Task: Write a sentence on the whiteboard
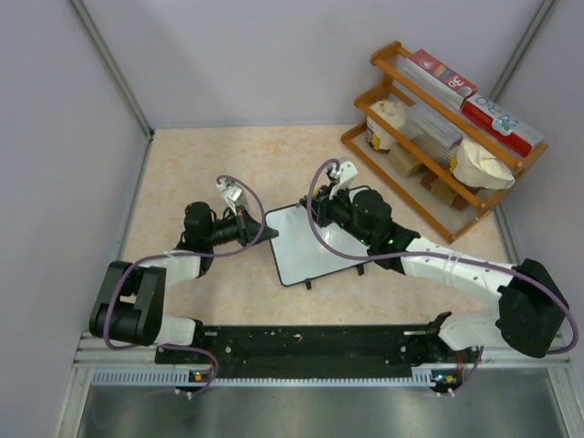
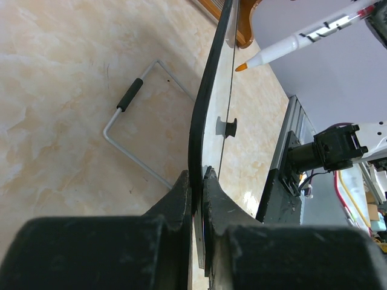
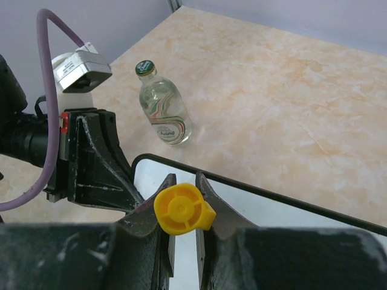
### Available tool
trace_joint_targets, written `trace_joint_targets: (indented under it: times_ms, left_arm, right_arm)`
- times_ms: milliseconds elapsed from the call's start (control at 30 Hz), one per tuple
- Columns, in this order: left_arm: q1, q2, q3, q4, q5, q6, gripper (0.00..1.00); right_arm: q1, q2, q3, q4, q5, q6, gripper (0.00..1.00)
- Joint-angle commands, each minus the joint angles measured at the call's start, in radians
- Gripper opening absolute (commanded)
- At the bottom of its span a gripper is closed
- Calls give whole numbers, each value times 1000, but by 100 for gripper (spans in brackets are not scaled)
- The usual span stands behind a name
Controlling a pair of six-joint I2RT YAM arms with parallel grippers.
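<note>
Right gripper (image 3: 184, 181), pinching an orange-tipped marker (image 2: 302, 37), hides part of the whiteboard's (image 1: 306, 251) far edge. Left gripper (image 2: 196, 181) clamps its left edge

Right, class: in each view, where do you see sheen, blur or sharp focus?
Top view: the whiteboard shows grey sheen, shadows soft. Left wrist view: the left gripper looms dark and blurred, the marker sharp. Right wrist view: the yellow cap is soft, the bottle crisp.

Counted: one whiteboard (image 1: 310, 246), one marker (image 2: 302, 41), one glass bottle (image 3: 163, 115), one wire stand (image 2: 130, 96). One wooden rack (image 1: 398, 190) stands beyond the whiteboard.
</note>
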Motion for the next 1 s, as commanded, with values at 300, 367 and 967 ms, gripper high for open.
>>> trace_joint_targets:
  times_ms: [300,367,967]
  left_arm:
    - [2,15,8,11,-69,88,0]
    - [2,12,6,11,-71,90,0]
    - [2,13,6,9,-72,93,0]
  right_arm:
    - [15,48,28,51,45,-13,0]
    - [15,51,22,46,53,-14,0]
    - [15,54,-26,3,16,9,0]
